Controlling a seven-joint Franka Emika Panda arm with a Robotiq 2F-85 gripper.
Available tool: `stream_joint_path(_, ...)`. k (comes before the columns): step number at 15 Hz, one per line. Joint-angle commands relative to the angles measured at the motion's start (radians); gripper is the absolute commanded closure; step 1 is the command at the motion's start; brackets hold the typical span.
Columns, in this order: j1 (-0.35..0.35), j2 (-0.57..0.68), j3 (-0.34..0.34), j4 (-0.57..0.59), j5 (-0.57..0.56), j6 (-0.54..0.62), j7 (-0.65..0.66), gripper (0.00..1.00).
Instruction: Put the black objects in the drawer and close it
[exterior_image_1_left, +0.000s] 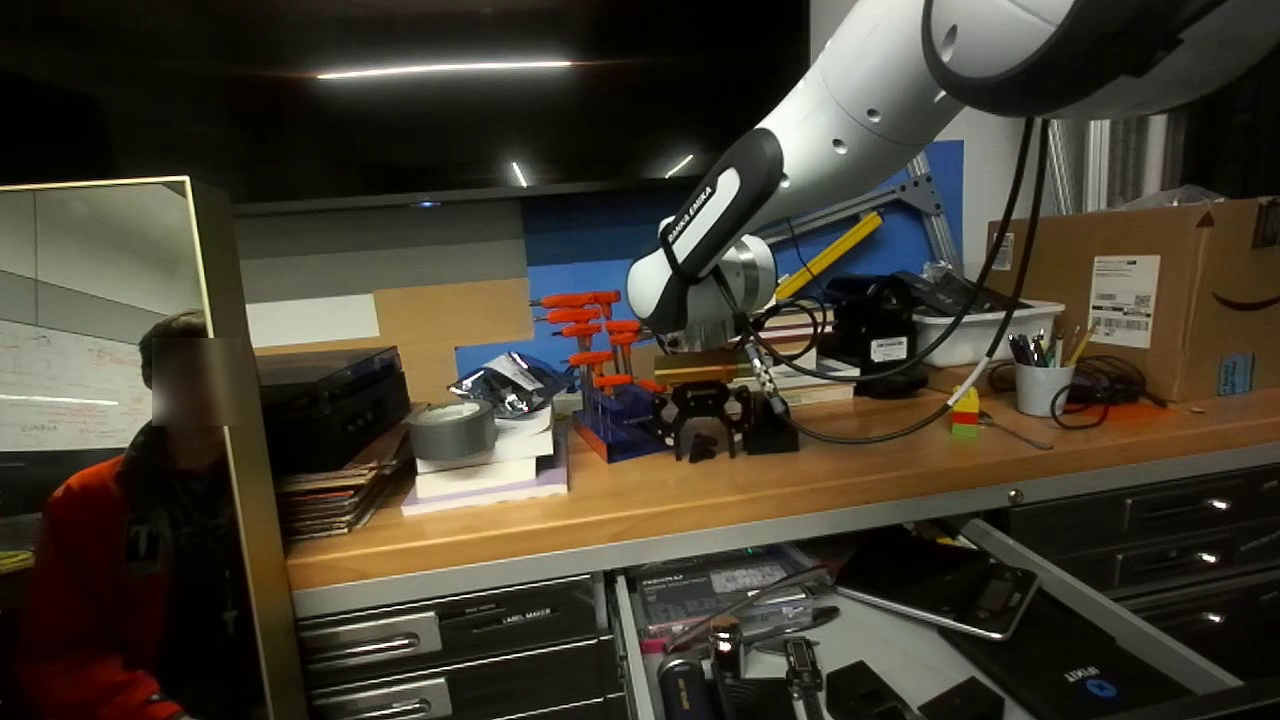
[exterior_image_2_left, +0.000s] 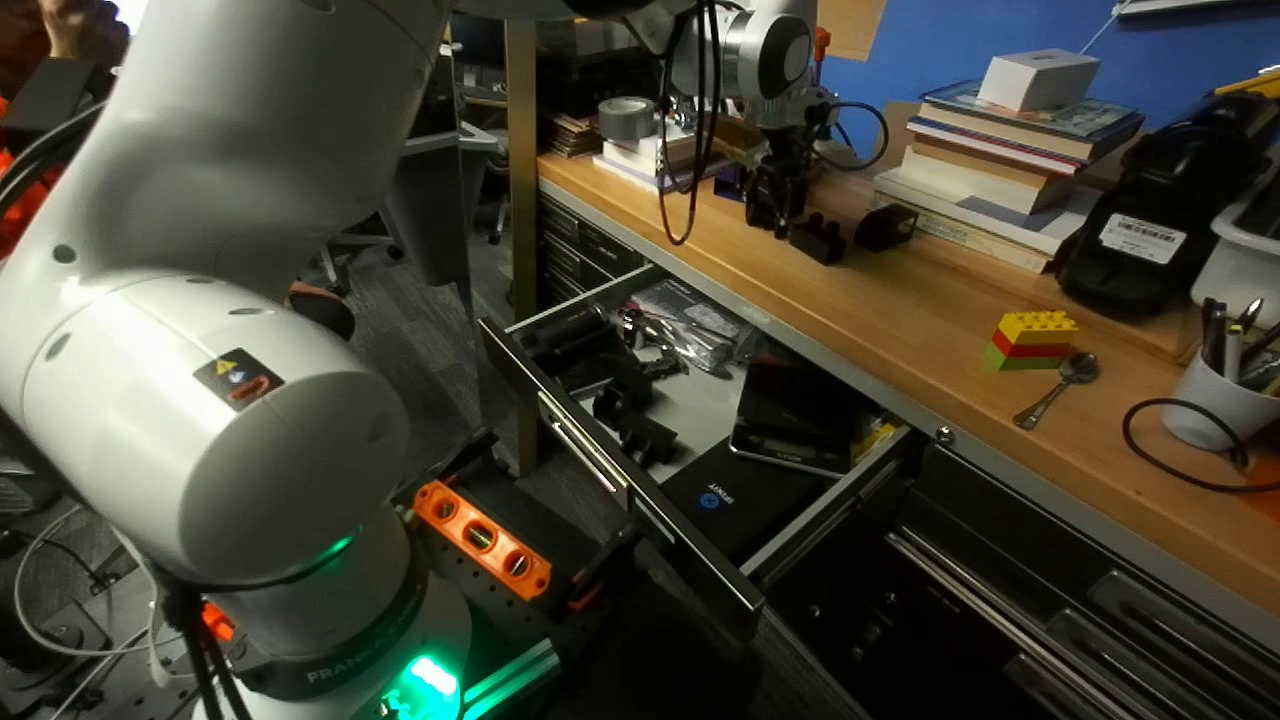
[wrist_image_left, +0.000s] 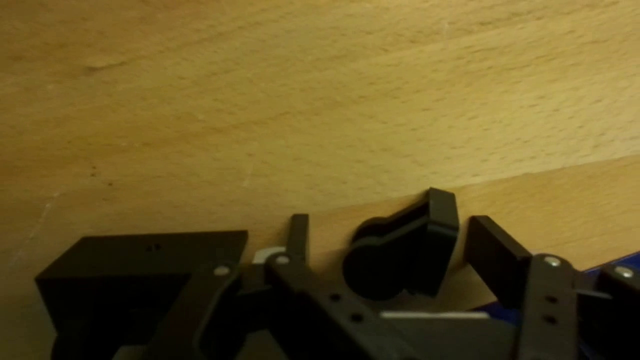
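Observation:
A small black object (wrist_image_left: 400, 255) with a rounded end stands on the wooden tabletop between my gripper's (wrist_image_left: 389, 240) open fingers in the wrist view, with gaps on both sides. It also shows between the fingers in an exterior view (exterior_image_1_left: 703, 447). A second black block (wrist_image_left: 150, 255) sits outside the left finger, partly hidden. In an exterior view two black pieces (exterior_image_2_left: 820, 238) (exterior_image_2_left: 886, 226) show right of the gripper (exterior_image_2_left: 770, 225); I cannot tell which is which. The dark-grey drawer (exterior_image_2_left: 690, 540) below is pulled open and holds tools, a flat black device (exterior_image_2_left: 790, 410) and black blocky pieces (exterior_image_2_left: 650, 440).
A blue stand (exterior_image_1_left: 620, 425) with red-handled tools stands close beside the gripper. A tape roll (exterior_image_1_left: 452, 430) lies on books at its left. A book stack (exterior_image_2_left: 1010, 170), black case (exterior_image_2_left: 1140, 230), toy bricks (exterior_image_2_left: 1035, 340), spoon (exterior_image_2_left: 1055, 390) and white cup (exterior_image_2_left: 1210, 400) are on the tabletop.

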Motion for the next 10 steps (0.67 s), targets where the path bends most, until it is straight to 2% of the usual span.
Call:
stream_joint_path(1,0.000,0.020,0.000,0.049,0.021,-0.023,-0.028,0.50)
stream_joint_path(5,0.000,0.026,0.002,0.061,0.022,-0.025,-0.032,0.80)
stream_joint_path(6,0.000,0.027,0.003,0.064,0.022,-0.028,-0.032,0.83)
stream_joint_path(7,0.002,0.025,0.003,0.062,0.022,-0.031,-0.032,0.78)
stream_joint_path(10,0.010,0.003,-0.001,0.037,0.015,-0.040,-0.025,0.78)
